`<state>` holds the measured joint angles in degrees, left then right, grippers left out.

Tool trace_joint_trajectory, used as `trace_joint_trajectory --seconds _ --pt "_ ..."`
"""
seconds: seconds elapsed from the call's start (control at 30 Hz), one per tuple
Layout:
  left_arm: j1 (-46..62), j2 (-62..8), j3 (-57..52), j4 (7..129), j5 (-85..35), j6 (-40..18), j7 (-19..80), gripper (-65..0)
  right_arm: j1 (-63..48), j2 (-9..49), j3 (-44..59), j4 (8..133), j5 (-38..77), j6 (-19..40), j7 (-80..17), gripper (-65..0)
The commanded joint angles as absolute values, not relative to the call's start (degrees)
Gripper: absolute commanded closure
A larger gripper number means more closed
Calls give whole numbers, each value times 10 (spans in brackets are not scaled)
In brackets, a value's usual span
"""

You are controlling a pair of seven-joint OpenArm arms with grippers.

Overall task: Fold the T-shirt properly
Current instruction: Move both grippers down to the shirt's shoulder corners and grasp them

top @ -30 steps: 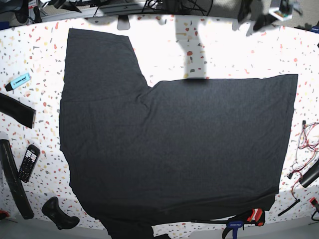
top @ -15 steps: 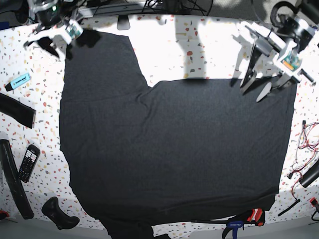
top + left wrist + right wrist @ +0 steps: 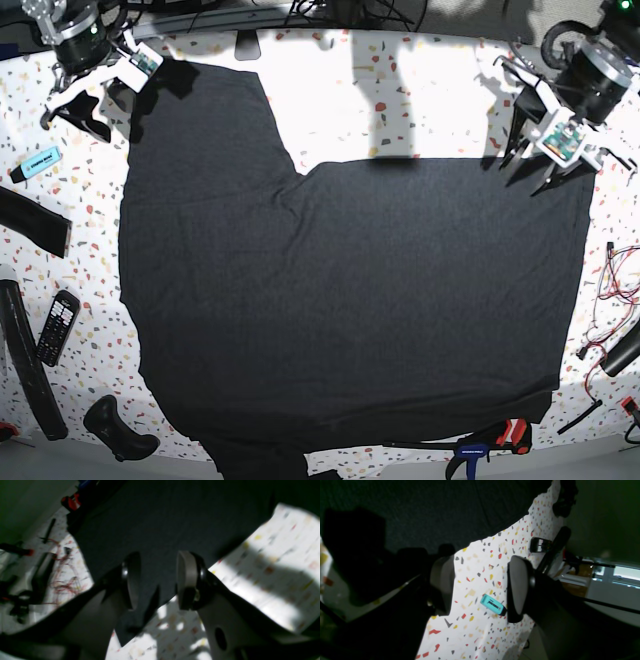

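Observation:
The T-shirt point(image 3: 350, 290) is a large charcoal-black cloth lying flat over most of the table, plain side up, with no print showing. My left gripper point(image 3: 532, 165) is open and hovers over the shirt's far right corner. In the left wrist view its gripper point(image 3: 158, 580) has the shirt's edge point(image 3: 175, 517) below and between the fingers. My right gripper point(image 3: 105, 108) is open at the shirt's far left corner. In the right wrist view that gripper point(image 3: 480, 587) is over bare table just beside the shirt's edge point(image 3: 445, 510).
A turquoise highlighter point(image 3: 37, 162) point(image 3: 493, 605) lies left of the shirt. A black strap point(image 3: 32, 220), a calculator point(image 3: 57, 326) and a black handle point(image 3: 118, 428) lie along the left edge. Red wires point(image 3: 620, 290) lie at the right and a clamp point(image 3: 490, 445) at the front.
Both arms have come into view at the back corners of the shirt, where one second ago there were none. Since half a second ago each has shifted slightly outward. The shirt has not moved.

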<state>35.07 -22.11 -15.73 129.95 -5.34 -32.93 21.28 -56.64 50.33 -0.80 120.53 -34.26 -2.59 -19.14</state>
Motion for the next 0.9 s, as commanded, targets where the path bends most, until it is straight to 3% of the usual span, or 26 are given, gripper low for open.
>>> trace_joint_trajectory --seconds 0.0,0.13,0.23,0.4,0.67,0.87 --pt "352 -239 -160 1309 -58 -337 196 -232 -570 510 -4 1214 -348 -35 -192 -347" --pt "352 -309 -160 1308 -58 -357 186 -245 -570 510 -4 1214 -347 -35 -196 -347" --pt "352 -354 -160 1306 -58 -356 184 -330 -570 510 -4 1214 -347 -35 -196 -347" --pt "352 -372 -160 1249 -51 -357 110 -353 -570 510 -4 1214 -347 -35 -195 -347" --pt "313 -372 -113 1066 183 -349 -88 -352 -568 509 -4 1214 -348 -42 -193 -347" --pt "234 -381 -12 964 308 -284 -101 -352 -568 509 -4 1214 -347 -76 -193 -347"
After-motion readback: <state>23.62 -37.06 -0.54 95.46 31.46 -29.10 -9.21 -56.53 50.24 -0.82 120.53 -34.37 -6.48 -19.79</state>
